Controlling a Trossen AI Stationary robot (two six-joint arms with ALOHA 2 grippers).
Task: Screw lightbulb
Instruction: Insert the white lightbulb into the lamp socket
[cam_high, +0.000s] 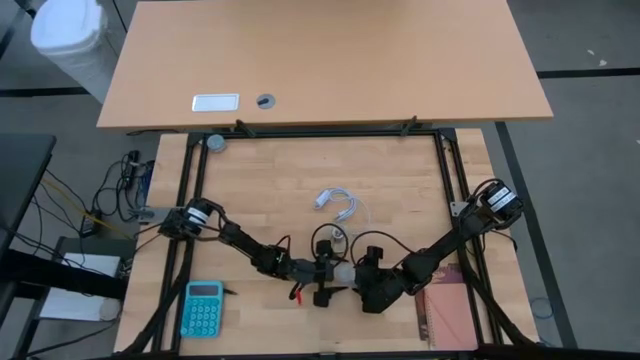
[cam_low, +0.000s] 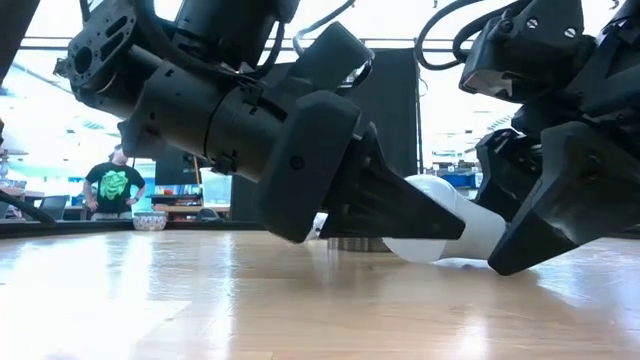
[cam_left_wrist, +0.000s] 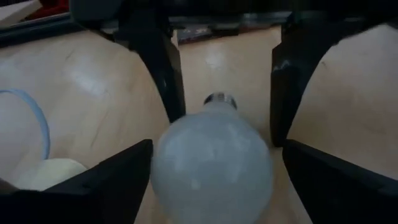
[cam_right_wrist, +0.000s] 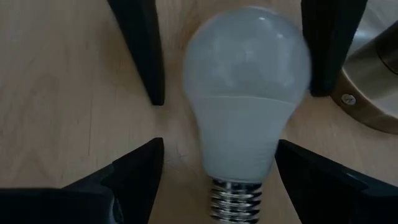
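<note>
Evidently the small white pear-shaped lightbulb (cam_right_wrist: 245, 93) with a ribbed metal screw base is lying on its side on the wooden table (cam_high: 400, 190), just beside the round silvery socket disc (cam_right_wrist: 373, 93). It is being bracketed by the left gripper (cam_left_wrist: 211, 177) and right gripper (cam_right_wrist: 217, 165), both spread apart, neither clamping it. It is being judged light, smooth, slippery and breakable, best taken gently around the globe. A white lidded bin is being shown off the table.

One lightbulb (cam_right_wrist: 244, 99), two tools, one calculator (cam_high: 203, 308), one cable (cam_high: 338, 202).
</note>
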